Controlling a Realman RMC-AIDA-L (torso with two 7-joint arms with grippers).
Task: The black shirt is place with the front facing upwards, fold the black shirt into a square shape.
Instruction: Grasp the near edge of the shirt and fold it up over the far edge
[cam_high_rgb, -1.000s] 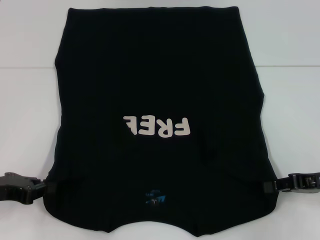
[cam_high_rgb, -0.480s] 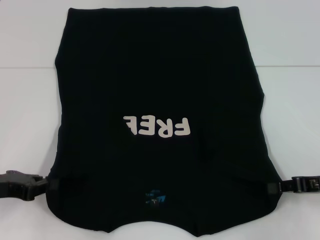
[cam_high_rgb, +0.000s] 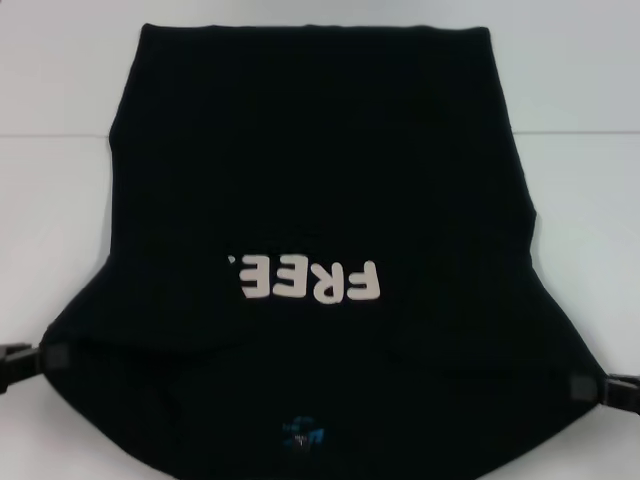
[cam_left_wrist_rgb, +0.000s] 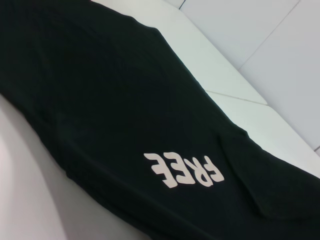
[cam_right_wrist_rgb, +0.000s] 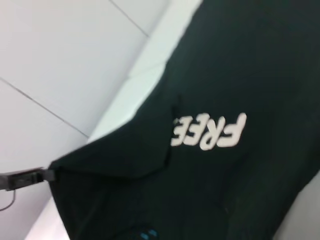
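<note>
From my head camera I get only the tip of each hand. The left hand (cam_high_rgb: 35, 360) shows at the near left edge of the frame, its dark fingertip pad against the near left corner of the black shirt (cam_high_rgb: 310, 150), the rest of it cut off by the frame. The right hand (cam_high_rgb: 598, 388) is the same story at the near right edge, with a small grey pad on the near right corner of the shirt. Both hands look clamped on the cloth, though most of each finger is hidden under the fabric or out of frame.

The shirt lies front up on the white counter (cam_high_rgb: 60, 80), its far edge flat and straight, its near end drawn wide between the two hands and running off the near edge of my view. The white lettering (cam_high_rgb: 303, 281) reads upside down from here and its left end is in plain view, so I can make out "FREE". A small blue label (cam_high_rgb: 303, 433) sits near the bottom edge, too dim to read.

Since half a second ago the near corners have spread further out toward both sides, the hands have slid mostly out of frame, and the lettering sits nearer to me.

My left wrist camera shows no fingers, only cloth and lettering.
</note>
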